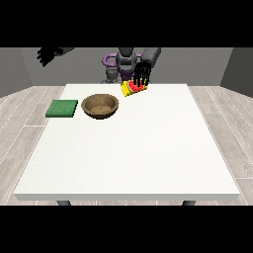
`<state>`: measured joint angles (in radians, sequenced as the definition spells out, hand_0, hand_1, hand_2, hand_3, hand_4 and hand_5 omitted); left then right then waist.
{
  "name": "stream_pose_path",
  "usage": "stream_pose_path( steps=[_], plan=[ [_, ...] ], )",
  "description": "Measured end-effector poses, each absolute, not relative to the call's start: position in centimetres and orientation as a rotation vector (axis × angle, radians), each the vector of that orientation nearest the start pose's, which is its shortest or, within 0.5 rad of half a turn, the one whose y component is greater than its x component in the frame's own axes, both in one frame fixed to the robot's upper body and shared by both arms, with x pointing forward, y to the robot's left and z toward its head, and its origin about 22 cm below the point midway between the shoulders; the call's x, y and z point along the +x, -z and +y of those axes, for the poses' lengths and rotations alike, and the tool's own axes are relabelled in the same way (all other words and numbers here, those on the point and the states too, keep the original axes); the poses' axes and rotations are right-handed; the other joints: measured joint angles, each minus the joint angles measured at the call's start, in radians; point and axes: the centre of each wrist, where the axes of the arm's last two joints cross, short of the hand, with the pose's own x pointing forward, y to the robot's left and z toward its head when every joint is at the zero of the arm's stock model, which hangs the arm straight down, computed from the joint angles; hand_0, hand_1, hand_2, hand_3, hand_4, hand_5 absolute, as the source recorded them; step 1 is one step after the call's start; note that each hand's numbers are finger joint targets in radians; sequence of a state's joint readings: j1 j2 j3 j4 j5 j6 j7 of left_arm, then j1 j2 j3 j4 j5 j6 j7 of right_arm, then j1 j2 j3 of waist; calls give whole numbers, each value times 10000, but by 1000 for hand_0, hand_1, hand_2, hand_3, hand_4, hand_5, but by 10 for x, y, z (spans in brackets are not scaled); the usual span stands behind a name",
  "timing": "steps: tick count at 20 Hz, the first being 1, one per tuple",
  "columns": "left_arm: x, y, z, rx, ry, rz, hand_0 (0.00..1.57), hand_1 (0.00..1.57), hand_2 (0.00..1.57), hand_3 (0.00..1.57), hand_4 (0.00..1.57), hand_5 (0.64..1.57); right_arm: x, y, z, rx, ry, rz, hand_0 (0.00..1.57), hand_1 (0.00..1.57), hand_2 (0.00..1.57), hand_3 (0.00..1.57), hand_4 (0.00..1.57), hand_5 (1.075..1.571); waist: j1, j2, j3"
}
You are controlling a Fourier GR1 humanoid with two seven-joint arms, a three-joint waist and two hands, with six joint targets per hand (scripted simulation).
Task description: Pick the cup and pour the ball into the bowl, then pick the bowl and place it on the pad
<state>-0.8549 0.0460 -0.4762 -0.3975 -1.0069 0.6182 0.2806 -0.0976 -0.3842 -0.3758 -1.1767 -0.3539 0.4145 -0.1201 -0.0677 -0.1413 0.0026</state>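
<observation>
One white table (128, 158), wide across the view. Brown wooden bowl (100, 106) toward its far left, green pad (62, 108) just beside, apart. Yellow-and-red cup (134, 88) tilted near the far edge, clasped by the hand at the view's right (142, 74), fingers curled over it. Hand at the view's left (48, 55) raised off-table, fingers impossible to tell.

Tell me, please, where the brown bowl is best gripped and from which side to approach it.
Probably by the rim, from above. The bowl sits upright and open on the table, wide and shallow, so its thin rim is the easiest part to pinch. The rim's right side is nearer the robot hand holding the cup; the green pad lies at its left.
</observation>
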Motion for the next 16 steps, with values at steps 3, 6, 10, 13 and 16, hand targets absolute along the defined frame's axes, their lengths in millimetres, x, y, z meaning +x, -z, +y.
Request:
stream_pose_path(
  steps=[3, 6, 10, 13, 16],
  plan=[
    [378, 24, 93, 12458, 12228, -14006, 799, 799, 1571, 1211, 948, 1569, 251, 3, -413, 651, 902, -15567, 0, 0, 0, 0, 657, 1562, -103, 20, -7],
    [373, 19, 76, 13236, 12561, -13563, 587, 587, 1571, 1197, 817, 1571, 258, 3, -409, 872, 704, -15596, 0, 0, 0, 0, 663, 1561, -385, 109, -13],
    [367, 7, 54, 13938, 13623, -13111, 206, 206, 1187, 1372, 682, 1567, 267, 3, -403, 967, 659, -15579, 0, 0, 0, 0, 661, 1561, -494, -1, -16],
    [362, -3, 40, 14224, 14639, -12764, 0, 0, 1127, 1452, 852, 1571, 272, 2, -399, 1201, 528, -15568, 0, 0, 0, 0, 681, 1562, -681, -27, -18],
    [357, -19, 23, 14447, 15394, -12641, 0, 0, 1215, 1498, 896, 1571, 278, 2, -394, 1258, 450, -15606, 0, 0, 0, 0, 714, 1565, -768, 63, -19]
  ],
)
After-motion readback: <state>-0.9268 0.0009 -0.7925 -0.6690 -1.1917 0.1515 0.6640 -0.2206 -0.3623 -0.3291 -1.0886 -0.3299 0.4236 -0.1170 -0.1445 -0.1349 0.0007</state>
